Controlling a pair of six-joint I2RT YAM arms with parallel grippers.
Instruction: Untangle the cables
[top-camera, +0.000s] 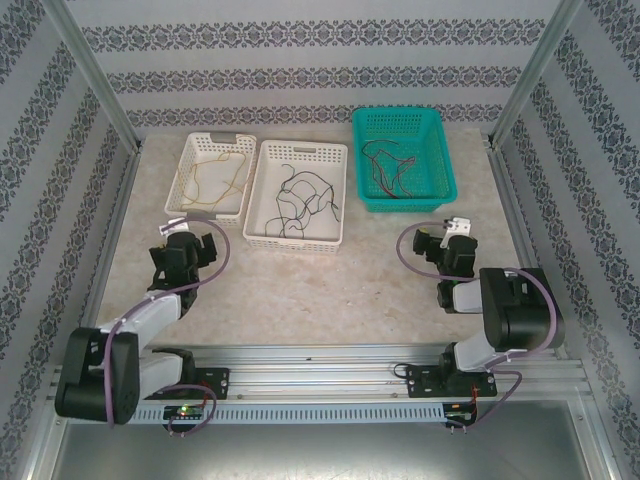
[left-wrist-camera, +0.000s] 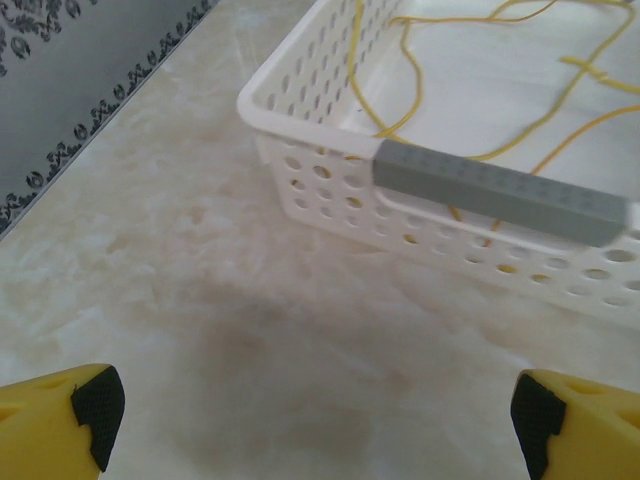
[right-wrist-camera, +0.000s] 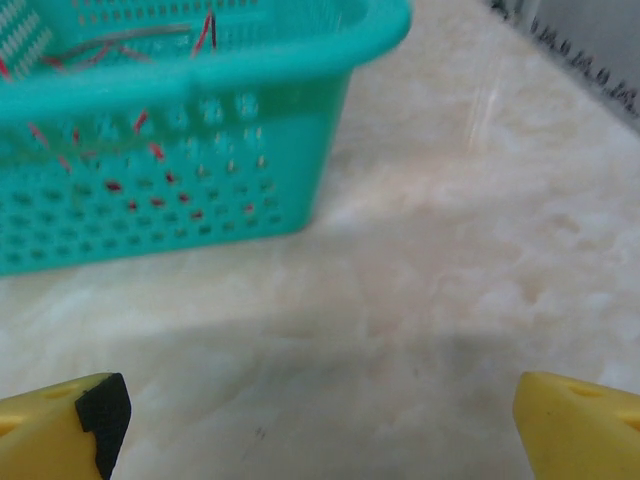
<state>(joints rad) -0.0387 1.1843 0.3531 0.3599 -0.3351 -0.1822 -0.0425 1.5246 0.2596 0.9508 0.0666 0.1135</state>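
Already sorted, by the look of it: the yellow cables (top-camera: 212, 180) lie alone in the left white basket (top-camera: 205, 218), in loose loops with no other colour among them.
Dark cables (top-camera: 300, 200): in the middle white basket (top-camera: 292, 246), spread in a loose scribble; I cannot tell whether the strands are knotted or only crossing.
Mixed bunch (top-camera: 395, 170): red and dark strands lie together in the green basket (top-camera: 410, 203) at the far right, crossing each other.
Progress: I judge the job well along, with two colours in baskets of their own. What seems left is parting red from dark in the green basket.
Left claw (left-wrist-camera: 312, 415): jaws wide apart and holding nothing, low over the table (top-camera: 330, 290), just before the near wall of the left white basket.
Right claw (right-wrist-camera: 310, 415): also wide and holding nothing, near the front corner of the green basket, not touching it.
Next call: the right claw is closest to the mixed bunch, so it would likely reach over the rim for one strand.
Risk: thin strands may drag their neighbours up with them.
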